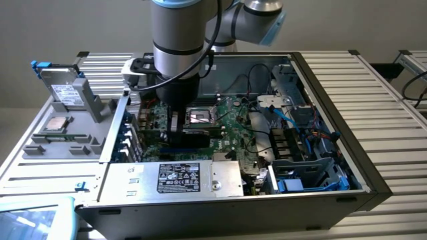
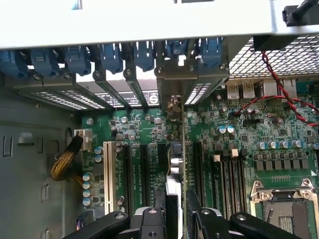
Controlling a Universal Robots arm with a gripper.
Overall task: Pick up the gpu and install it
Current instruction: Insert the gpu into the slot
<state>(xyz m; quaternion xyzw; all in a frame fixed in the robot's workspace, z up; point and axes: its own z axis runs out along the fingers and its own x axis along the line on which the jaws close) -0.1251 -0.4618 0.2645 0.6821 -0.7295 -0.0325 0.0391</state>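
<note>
1. Exterior view: the arm [image 1: 177, 45] is reaching down into the open computer case [image 1: 220, 215]. The gripper [image 1: 175, 124] is hanging low over the motherboard [image 1: 230, 130], just beside the processor socket [image 1: 200, 117].
2. Wrist view: the jaws are pinching the gpu [image 2: 175, 159], with a finger [image 2: 158, 201] against each face. The card is standing on edge among the expansion slots, near the white slot [image 2: 107, 174].
3. The card's silver bracket [image 2: 172, 107] is lying up against the row of rear slot covers under the blue latches [image 2: 109, 57]. I cannot tell whether the card's edge is seated in a slot.
4. The exterior view is giving the surroundings. A hard drive [image 1: 65, 92] is leaning on the grey tray [image 1: 40, 150] at the exterior view's left, well apart from the gripper. A labelled power supply [image 1: 177, 177] is sitting at the case's near edge.
5. The wrist view is adding a yellow-sleeved cable [image 2: 65, 162] and a red-and-black twisted wire [image 2: 284, 94] crossing the board.
</note>
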